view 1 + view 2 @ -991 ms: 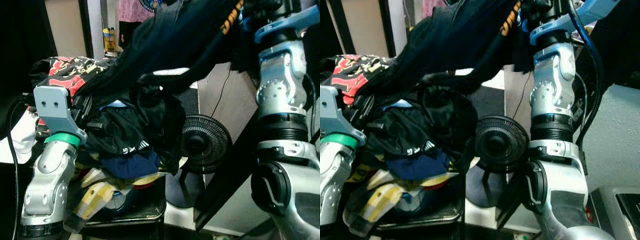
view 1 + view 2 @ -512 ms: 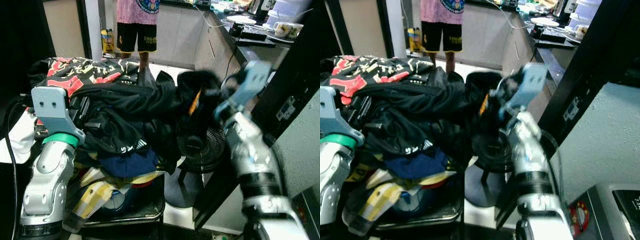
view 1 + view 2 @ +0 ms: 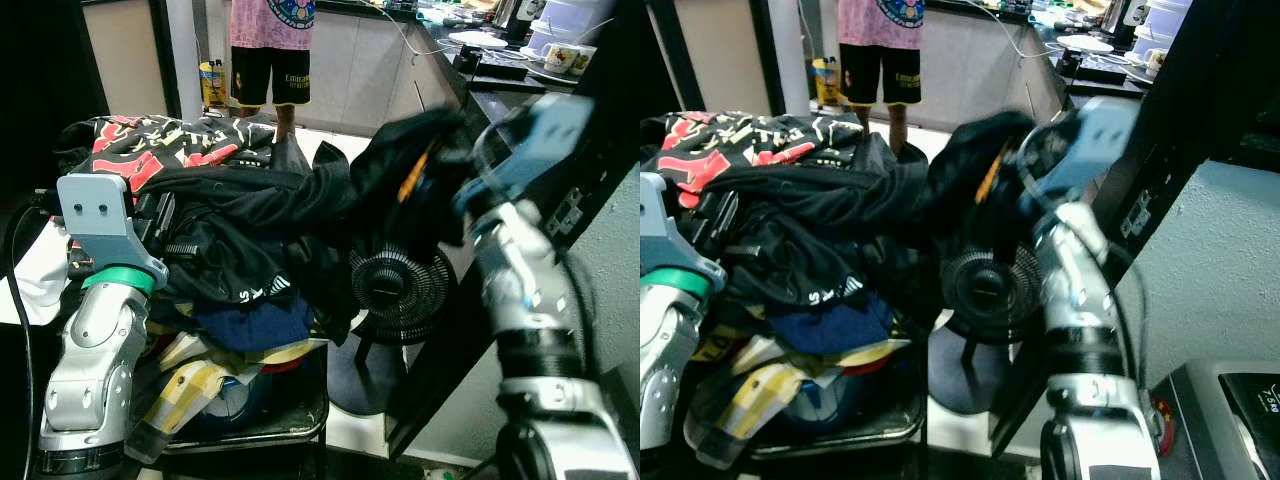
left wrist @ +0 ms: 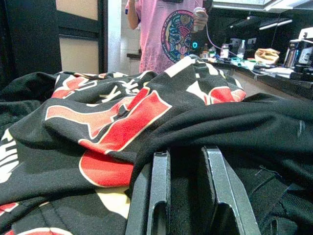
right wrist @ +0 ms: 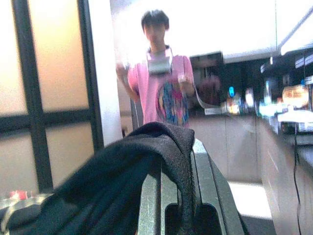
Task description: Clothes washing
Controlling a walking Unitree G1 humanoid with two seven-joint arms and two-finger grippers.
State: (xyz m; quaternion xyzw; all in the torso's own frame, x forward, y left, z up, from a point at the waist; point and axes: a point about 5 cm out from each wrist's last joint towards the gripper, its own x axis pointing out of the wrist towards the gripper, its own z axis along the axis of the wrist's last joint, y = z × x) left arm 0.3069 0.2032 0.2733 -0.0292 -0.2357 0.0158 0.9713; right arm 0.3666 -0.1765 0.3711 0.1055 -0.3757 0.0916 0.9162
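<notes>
Right gripper [image 5: 178,196] pinches the black garment with orange lettering [image 3: 400,185], now raised higher and further right than half a second ago, stretched from the heaped pile of dark clothes [image 3: 230,260]. Left gripper [image 4: 188,196] unmoved, fingers slightly apart on black cloth in the pile.

Clothes heap [image 3: 230,250] fills left — fan [image 3: 390,290], counter [image 3: 520,110] crowd right

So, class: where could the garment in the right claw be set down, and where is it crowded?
The right claw grips a black garment. Bare: white floor between basket and fan. Crowded: the heaped clothes pile and the cluttered counter.
</notes>
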